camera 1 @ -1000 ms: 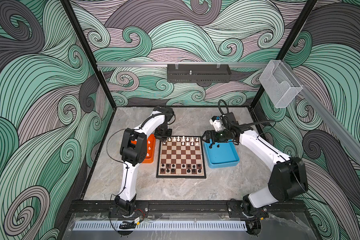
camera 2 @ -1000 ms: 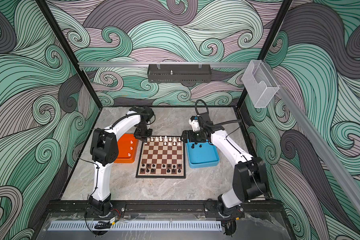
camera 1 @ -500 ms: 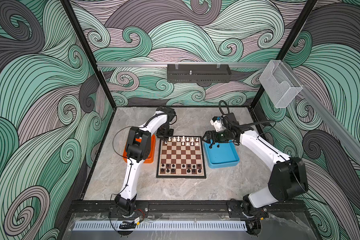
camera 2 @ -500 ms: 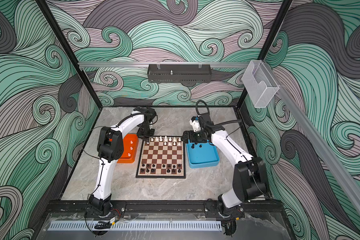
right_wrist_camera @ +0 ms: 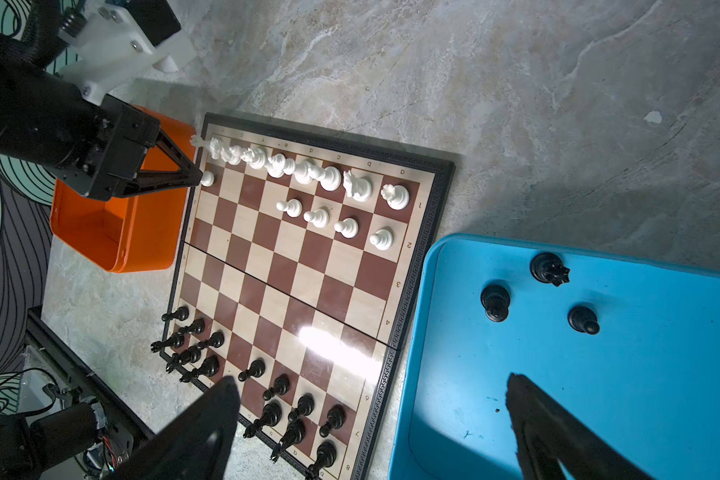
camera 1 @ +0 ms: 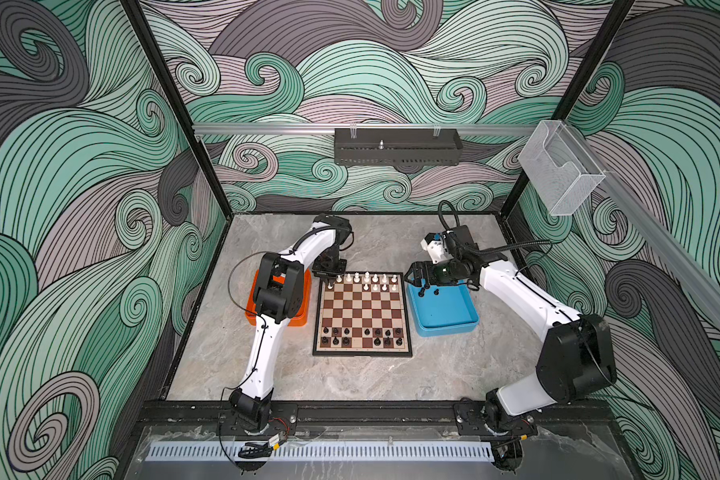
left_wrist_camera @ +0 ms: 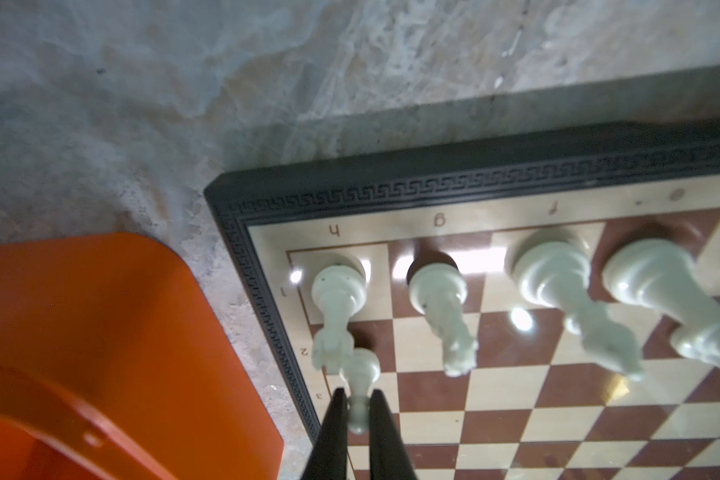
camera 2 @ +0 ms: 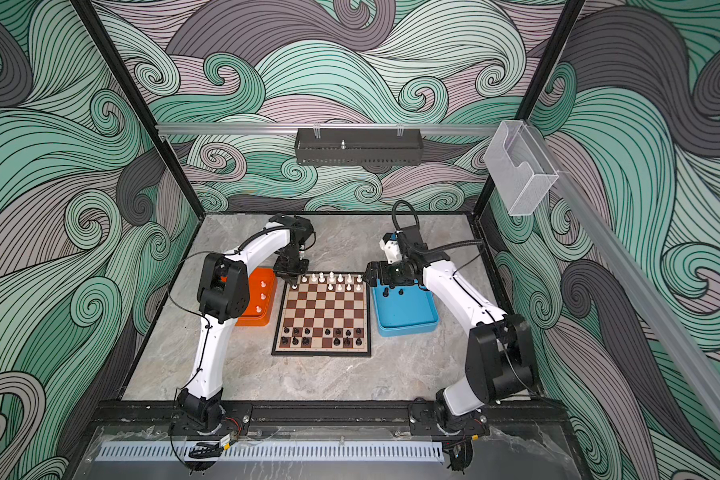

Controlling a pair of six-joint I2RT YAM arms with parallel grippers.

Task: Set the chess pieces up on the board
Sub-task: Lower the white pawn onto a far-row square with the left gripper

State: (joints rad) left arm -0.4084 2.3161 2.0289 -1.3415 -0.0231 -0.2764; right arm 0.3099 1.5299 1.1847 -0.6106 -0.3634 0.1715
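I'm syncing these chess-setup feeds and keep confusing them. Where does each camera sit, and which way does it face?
Both top views: high at the cell's front, looking down and back at the board; left arm and right arm show whole.
Left wrist: on the left arm, looking down at the board's corner beside the orange tray; left gripper shut on a white pawn.
Right wrist: above the blue tray, looking across the board; right gripper open.
Shared: both wrist views show that pawn.

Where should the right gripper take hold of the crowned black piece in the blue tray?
I'd pinch the crowned black piece on its body just below the crown, right gripper descending from above: it stands upright in the blue tray, apart from the two other black pieces.
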